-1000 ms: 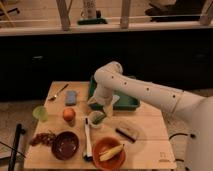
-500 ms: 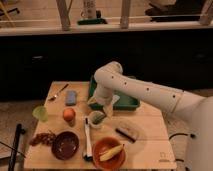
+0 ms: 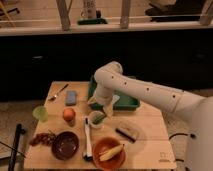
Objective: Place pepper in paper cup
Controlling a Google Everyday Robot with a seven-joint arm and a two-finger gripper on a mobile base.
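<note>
The whitish paper cup [image 3: 94, 121] stands on the wooden table [image 3: 145, 150], just right of the orange-red fruit [image 3: 69, 115]. A slender dark green pepper [image 3: 98, 118] shows at the cup's mouth, leaning over its rim. My gripper [image 3: 101, 108], at the end of the white arm, hangs directly above the cup and close to the pepper's upper end. Whether it still touches the pepper is hidden by the wrist.
A green tray [image 3: 125, 104] lies behind the arm. A yellow-green cup [image 3: 40, 113] stands at the left edge. In front are a brown bowl [image 3: 66, 145], an orange bowl with a banana [image 3: 109, 152], a white utensil [image 3: 88, 140] and a dark bar [image 3: 127, 131]. A blue object [image 3: 71, 97] lies at the back left.
</note>
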